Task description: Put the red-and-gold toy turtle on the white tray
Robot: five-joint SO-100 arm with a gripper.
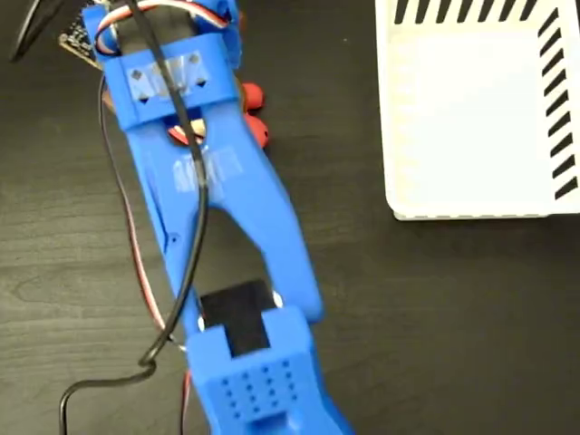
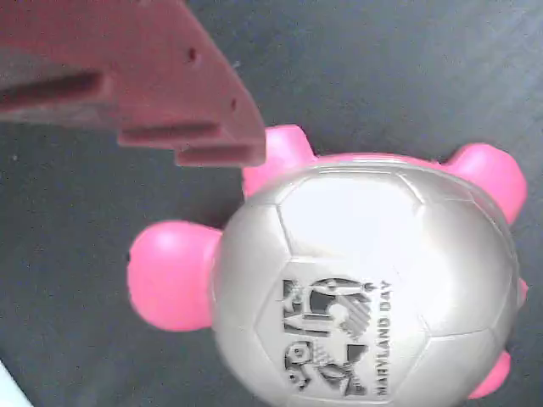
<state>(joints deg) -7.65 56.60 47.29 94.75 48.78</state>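
Fixed view, progress: we judge the task barely begun; the arm [image 1: 227, 208] stretches over the turtle [image 1: 253, 111], which sits on the dark table [image 1: 435, 317], well apart from the tray [image 1: 471, 118].
Fixed view, tray: we see nothing in it.
Fixed view, gripper: hidden under the arm; we cannot tell its opening.
Wrist view, turtle: shell up on the table, fills the frame [image 2: 365, 280].
Wrist view, gripper: one finger [image 2: 161, 76] just beside the turtle, seemingly clear of it; the other unseen.
Left to do: grasp, carry, set down.
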